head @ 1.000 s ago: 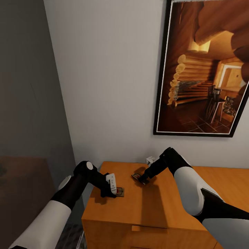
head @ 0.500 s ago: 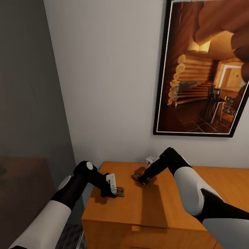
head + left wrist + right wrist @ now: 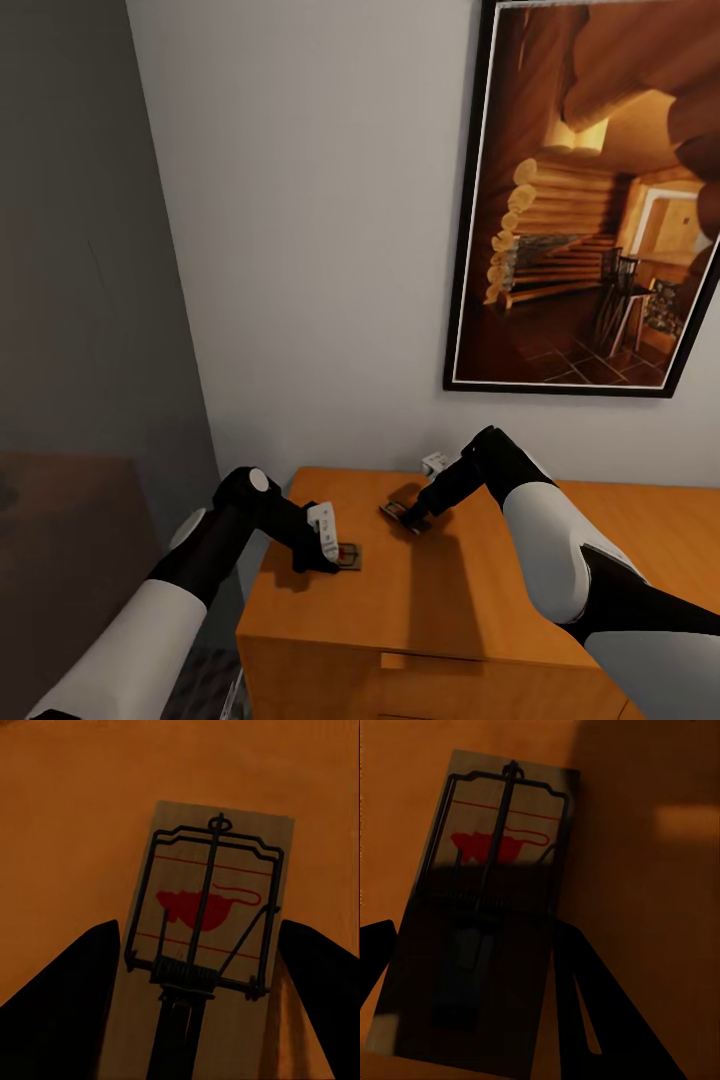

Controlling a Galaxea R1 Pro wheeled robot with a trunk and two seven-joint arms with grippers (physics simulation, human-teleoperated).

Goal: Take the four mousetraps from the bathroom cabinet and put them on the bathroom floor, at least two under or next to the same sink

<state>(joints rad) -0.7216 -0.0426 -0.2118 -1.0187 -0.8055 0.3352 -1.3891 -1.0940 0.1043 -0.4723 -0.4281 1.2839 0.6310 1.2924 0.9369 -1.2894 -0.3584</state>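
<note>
Head high, overlooking cabinet (image 3: 440, 600); wrists close above it.

The cabinet (image 3: 480, 600) had a smooth orange-brown top. Two mousetraps lay flat on it: one mousetrap (image 3: 347, 556) near the cabinet's left end, a second mousetrap (image 3: 396, 511) further back toward the wall, apart from the first.

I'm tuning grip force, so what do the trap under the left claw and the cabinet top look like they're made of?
The trap looks like a flat board of pale, matte wood with a red printed mark, carrying a dark wire bar and coiled spring, probably metal. The cabinet top looks like smooth orange-brown wood with a slight sheen; being a render, veneer or laminate can't be ruled out.
</note>
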